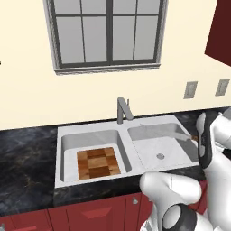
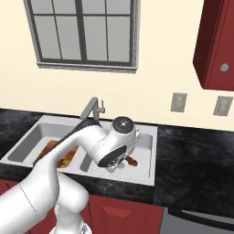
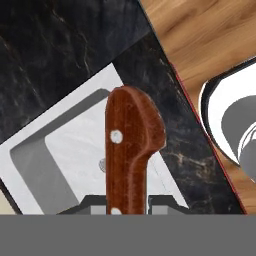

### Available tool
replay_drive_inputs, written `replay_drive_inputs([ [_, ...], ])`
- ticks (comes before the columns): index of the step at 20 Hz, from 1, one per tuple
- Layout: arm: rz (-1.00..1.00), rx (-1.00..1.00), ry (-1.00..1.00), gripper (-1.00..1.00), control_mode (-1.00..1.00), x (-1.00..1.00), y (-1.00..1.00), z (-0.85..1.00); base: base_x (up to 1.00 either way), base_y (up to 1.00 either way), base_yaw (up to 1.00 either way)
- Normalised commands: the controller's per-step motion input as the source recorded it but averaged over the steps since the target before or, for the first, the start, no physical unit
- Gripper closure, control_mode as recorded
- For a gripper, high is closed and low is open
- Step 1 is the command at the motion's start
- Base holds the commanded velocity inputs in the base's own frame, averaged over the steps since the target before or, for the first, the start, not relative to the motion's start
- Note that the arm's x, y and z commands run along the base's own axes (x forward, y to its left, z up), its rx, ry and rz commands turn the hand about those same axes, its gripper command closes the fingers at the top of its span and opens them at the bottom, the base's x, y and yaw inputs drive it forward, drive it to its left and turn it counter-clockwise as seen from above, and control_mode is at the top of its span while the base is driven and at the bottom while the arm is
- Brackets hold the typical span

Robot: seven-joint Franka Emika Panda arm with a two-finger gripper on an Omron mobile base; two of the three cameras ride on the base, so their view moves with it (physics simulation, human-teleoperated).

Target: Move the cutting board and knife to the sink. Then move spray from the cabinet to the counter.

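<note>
The jaws are clenched on the knife (image 3: 131,150), gripping it across the handle, whose rounded reddish-brown end rises straight up between the two finger tips in the hand view. Below that handle lies the right basin of the sink (image 3: 75,150), pale with a round drain, so the knife hangs over the basin rather than resting in it. In the right base view a sliver of the reddish handle (image 2: 131,161) shows just under the wrist, over the same basin.

The knife looks stiff and fairly light, but long, so its weight sits away from the grip and it may swing or twist if the hold is loose. The handle is smooth and rounded, with two pale rivets, and could slip between narrow pads; a hold close to a rivet, square across the flat sides, seems the safest. The blade shows in the left base view, pointing left from the handle, towards the faucet.

The cutting board (image 1: 98,164), a checkered block of light and dark brown, already lies flat in the other basin, beyond the divider from the jaws. The black marbled countertop (image 1: 27,158) runs round the white sink surround.
</note>
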Motion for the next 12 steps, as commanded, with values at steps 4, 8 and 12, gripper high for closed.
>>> replay_drive_inputs([
  [4,-0.01,0.0,0.0,1.0,-1.0,0.47,-0.23,-0.15,0.0,0.0,0.0],
  [8,-0.02,0.0,0.0,1.0,-1.0,0.35,-0.24,-0.21,0.0,0.0,0.0],
  [12,-0.06,0.0,0.0,1.0,-1.0,0.32,-0.1,-0.21,0.0,0.0,0.0],
])
